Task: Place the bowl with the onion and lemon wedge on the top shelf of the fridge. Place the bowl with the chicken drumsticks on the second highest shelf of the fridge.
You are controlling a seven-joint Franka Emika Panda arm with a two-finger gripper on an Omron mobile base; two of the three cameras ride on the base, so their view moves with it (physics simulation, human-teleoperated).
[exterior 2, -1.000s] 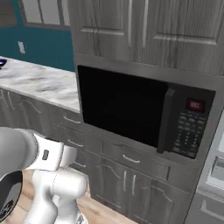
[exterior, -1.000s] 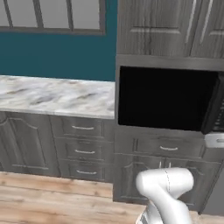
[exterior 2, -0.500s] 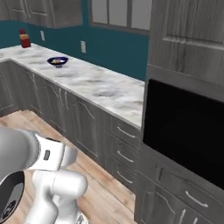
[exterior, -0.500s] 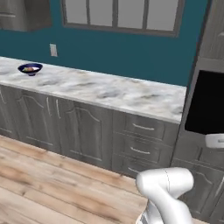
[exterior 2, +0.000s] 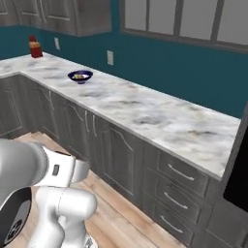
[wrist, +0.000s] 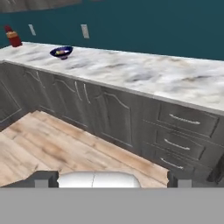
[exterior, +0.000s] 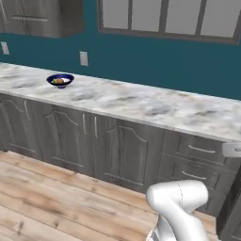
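Observation:
The dark blue bowl [exterior: 60,80] stands on the marble counter [exterior: 155,106] near the wall outlet, far to the left. It also sits on the counter in the right base view [exterior 2: 80,76] and the hand view [wrist: 61,52]. Small orange and yellow-green bits lie inside it, too small to tell onion from lemon wedge. My gripper [wrist: 113,180] is open, its two dark fingertips [wrist: 46,178] far apart with nothing between them, well back from the counter above the wooden floor. The fridge, the cream bowl and the drumsticks are out of view.
Grey cabinets and drawers [exterior 2: 179,193] run under the counter. A red bottle [exterior 2: 34,47] stands at the counter's far left corner. The black microwave's edge [exterior 2: 240,177] shows at the right. Wooden floor [exterior: 52,197] lies open before the cabinets.
The whole picture has shifted: the base has swung left. The microwave has slid off to the right edge, and the blue bowl now sits larger and nearer the middle.

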